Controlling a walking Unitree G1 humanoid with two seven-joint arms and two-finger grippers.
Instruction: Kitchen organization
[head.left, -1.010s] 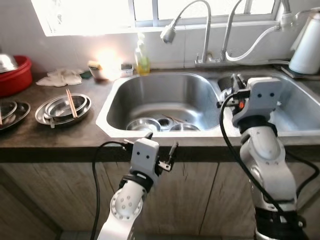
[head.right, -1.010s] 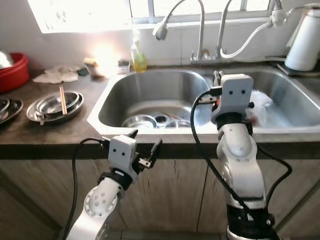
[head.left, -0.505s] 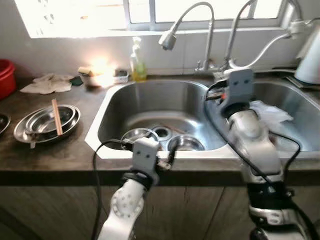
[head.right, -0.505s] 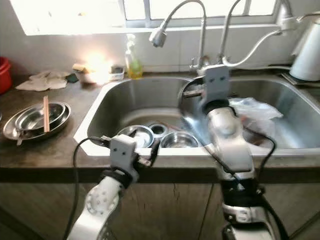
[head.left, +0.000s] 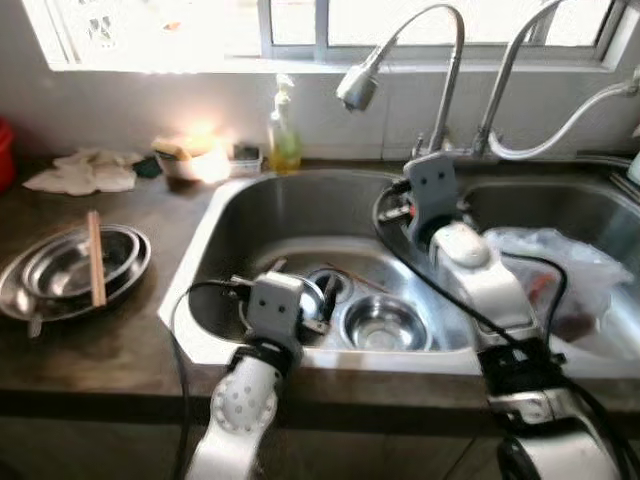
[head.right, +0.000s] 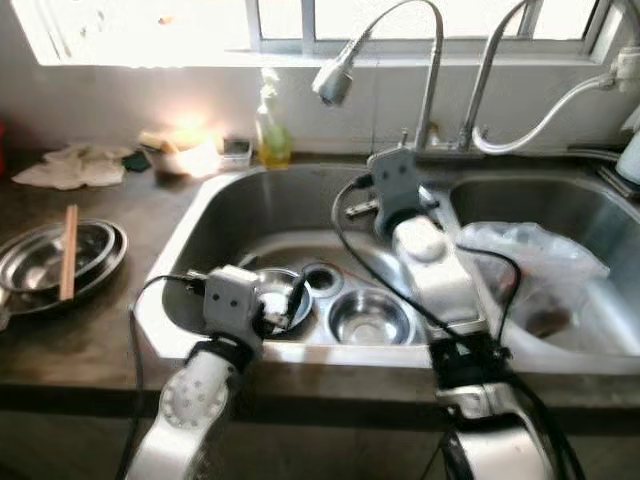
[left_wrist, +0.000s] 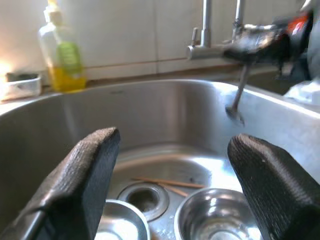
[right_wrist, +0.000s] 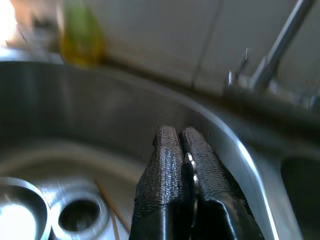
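two steel bowls (head.left: 384, 322) sit mid-frame in the sink (head.left: 300, 215); lower the spread left tool (left_wrist: 172, 200) over one rim, right tool (right_wrist: 181, 150) pressed together.

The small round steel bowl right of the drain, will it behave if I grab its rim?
The small round steel bowl looks thin, so probably light. Its shiny, possibly wet surface may slip between the left gripper's fingers. Sitting on the smooth steel sink basin, it would likely slide if nudged.
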